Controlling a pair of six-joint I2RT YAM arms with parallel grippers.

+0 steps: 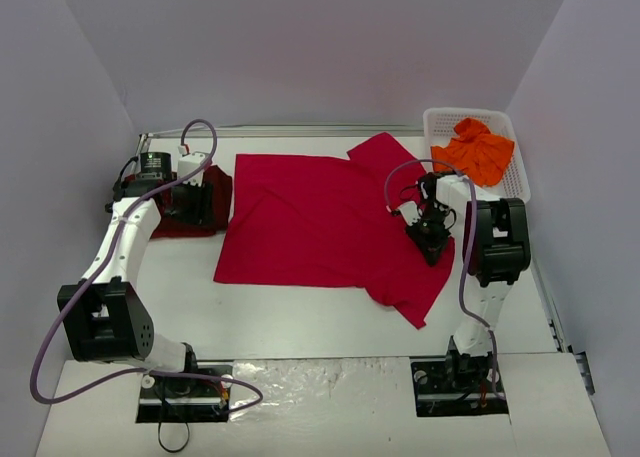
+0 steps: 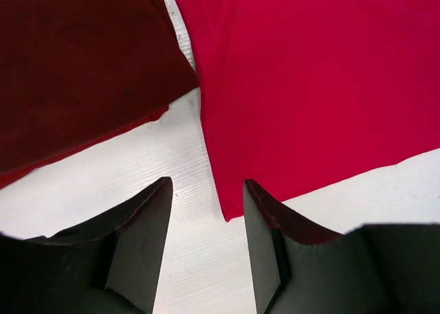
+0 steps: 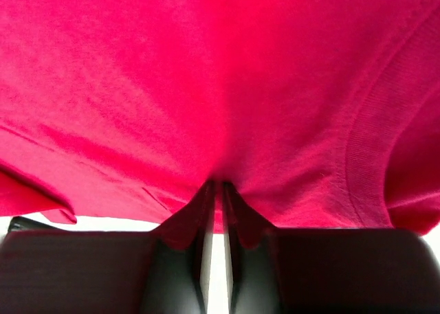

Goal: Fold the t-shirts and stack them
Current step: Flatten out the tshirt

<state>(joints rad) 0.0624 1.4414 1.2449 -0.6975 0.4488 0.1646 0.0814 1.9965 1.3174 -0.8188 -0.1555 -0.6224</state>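
On the right gripper (image 3: 215, 190) the jaws are pressed together, pinching a gathered fold of the red t-shirt (image 1: 310, 222). Only the wrist view shows the pinch; overhead it reads as a dark gripper on cloth. The left gripper (image 2: 206, 185) has its jaws spread and holds nothing, over a bare strip of table (image 1: 300, 317) between the red shirt's corner and the maroon t-shirt (image 2: 75, 60). Count: three shirts, one basket (image 1: 436, 122), two arms. The orange t-shirt (image 1: 478, 149) lies crumpled in the basket, far right. The red shirt is spread mid-table, with bare table along its near edge.
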